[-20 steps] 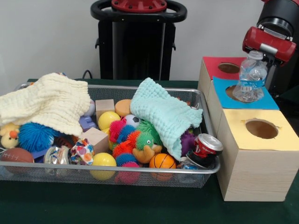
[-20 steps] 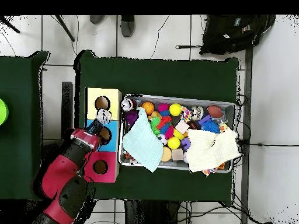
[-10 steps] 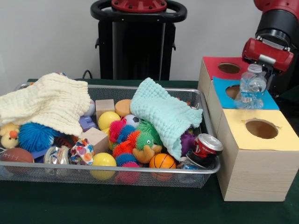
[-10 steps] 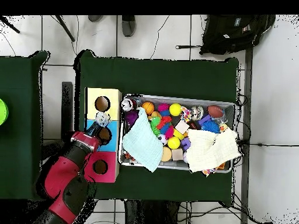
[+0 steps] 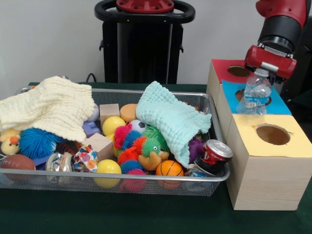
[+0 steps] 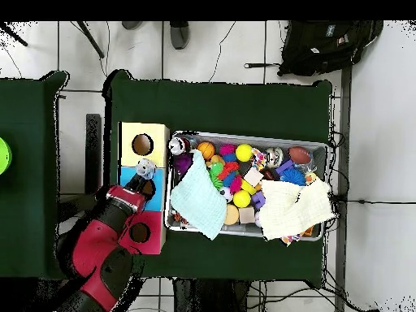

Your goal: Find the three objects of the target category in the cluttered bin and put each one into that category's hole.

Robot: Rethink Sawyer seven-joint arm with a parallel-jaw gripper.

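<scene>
Right now my tool (image 5: 261, 74) pinches the clear crumpled plastic water bottle (image 5: 255, 94) by its neck over the blue-topped wooden box (image 5: 278, 106), and I worry it catches the hole's rim and topples.

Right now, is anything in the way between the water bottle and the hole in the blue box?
Nothing visible blocks it. The gripper holds the water bottle by its upper part, hanging over the blue box, whose hole shows just behind the bottle's lower half. No other thing lies on that box.

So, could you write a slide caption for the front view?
Gripper holds a plastic bottle over the blue box beside the cluttered bin.
</scene>
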